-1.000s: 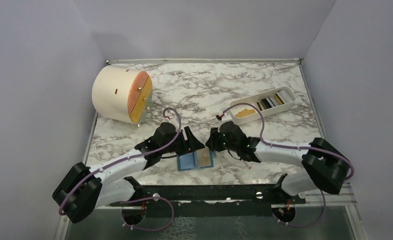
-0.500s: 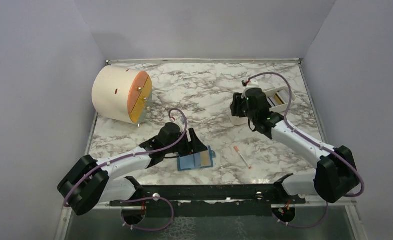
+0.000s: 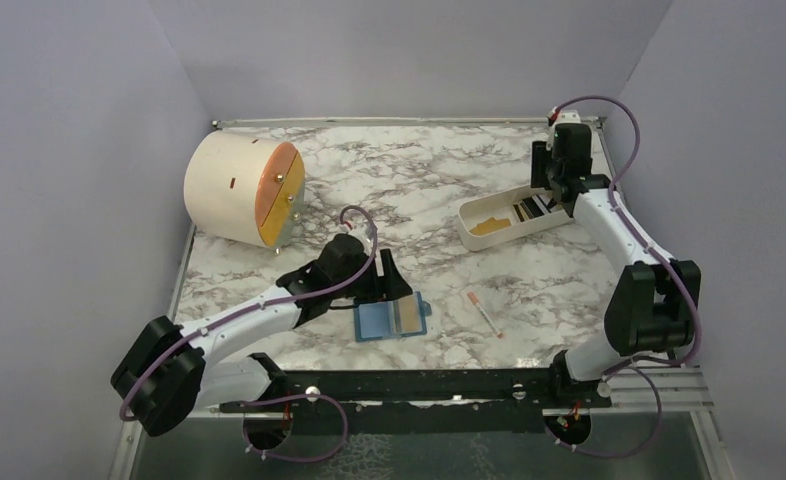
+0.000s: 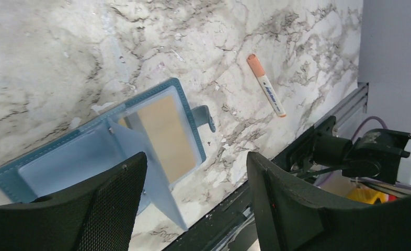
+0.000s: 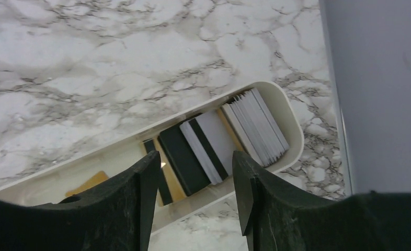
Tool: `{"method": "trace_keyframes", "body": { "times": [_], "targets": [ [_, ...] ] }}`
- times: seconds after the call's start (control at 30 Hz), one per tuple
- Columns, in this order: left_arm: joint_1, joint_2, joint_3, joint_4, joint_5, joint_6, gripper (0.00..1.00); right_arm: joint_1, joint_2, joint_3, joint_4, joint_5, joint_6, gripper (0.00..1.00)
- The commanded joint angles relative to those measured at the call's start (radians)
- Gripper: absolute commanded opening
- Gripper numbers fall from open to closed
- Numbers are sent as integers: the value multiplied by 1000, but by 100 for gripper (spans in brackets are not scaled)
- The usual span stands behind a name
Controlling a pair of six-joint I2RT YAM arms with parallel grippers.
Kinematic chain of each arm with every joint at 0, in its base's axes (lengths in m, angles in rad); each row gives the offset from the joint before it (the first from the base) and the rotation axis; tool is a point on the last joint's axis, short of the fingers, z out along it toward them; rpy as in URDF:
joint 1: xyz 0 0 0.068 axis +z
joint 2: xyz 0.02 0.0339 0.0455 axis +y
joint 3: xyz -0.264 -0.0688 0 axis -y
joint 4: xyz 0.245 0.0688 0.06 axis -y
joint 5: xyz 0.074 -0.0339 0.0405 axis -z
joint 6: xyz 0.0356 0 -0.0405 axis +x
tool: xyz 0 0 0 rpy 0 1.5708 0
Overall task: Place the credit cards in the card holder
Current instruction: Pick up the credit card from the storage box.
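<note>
Nearest me, the card holder (image 4: 72,157) lies open and flat on the marble table (image 3: 409,170), close to the front edge. A gold card (image 4: 164,133) sits behind the clear pocket on its right half, so I judge that one card is in; the left half looks empty. My left gripper (image 4: 195,167) hovers just above the holder, fingers spread wide, gripping nothing.

A little to the right lies a white stick (image 3: 484,313) with a reddish cap, no part of my job.

Farther back on the right, the white tray (image 5: 292,123) holds the other credit cards (image 5: 208,144): black, grey and white ones packed at one end, another gold one lying flat at the other. My right gripper (image 5: 193,162) hangs over that stack, fingers apart and empty.

Most of the work remains: each card has yet to be lifted out and carried to the holder.
</note>
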Motion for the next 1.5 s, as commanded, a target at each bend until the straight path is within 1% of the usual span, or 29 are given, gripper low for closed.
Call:
{"method": "trace_keyframes", "body": {
  "times": [0.0, 0.17, 0.43, 0.57, 0.67, 0.87, 0.97, 1.07, 1.17, 1.3, 1.47],
  "targets": [
    [-6, -83, 61, -207, -152, 80, 72, -58, 79, 77, -84, 12, -103, 55],
    [-5, -144, 73, -301, -223, 104, 72, -106, 159, 140, -120, -9, -147, 59],
    [-5, -170, 27, -343, -276, 115, 72, -132, 233, 164, -128, -76, -202, 59],
    [-4, -174, 10, -346, -269, 122, 72, -141, 271, 167, -120, -58, -254, 59],
    [-3, -178, 3, -338, -259, 125, 72, -143, 298, 183, -118, 13, -303, 58],
    [-3, -177, 0, -316, -257, 131, 72, -152, 327, 177, -106, -10, -327, 58],
    [-4, -177, 9, -316, -256, 135, 72, -152, 364, 190, -102, 54, -341, 58],
    [-4, -183, 15, -316, -255, 136, 72, -154, 379, 208, -89, 75, -367, 57],
    [-3, -187, 11, -311, -256, 129, 72, -154, 389, 208, -72, 60, -384, 55],
    [-2, -178, 7, -302, -244, 126, 72, -155, 415, 192, -50, 115, -398, 52],
    [-2, -178, -2, -303, -233, 121, 72, -155, 437, 193, -37, 202, -413, 45]
  ]
}}
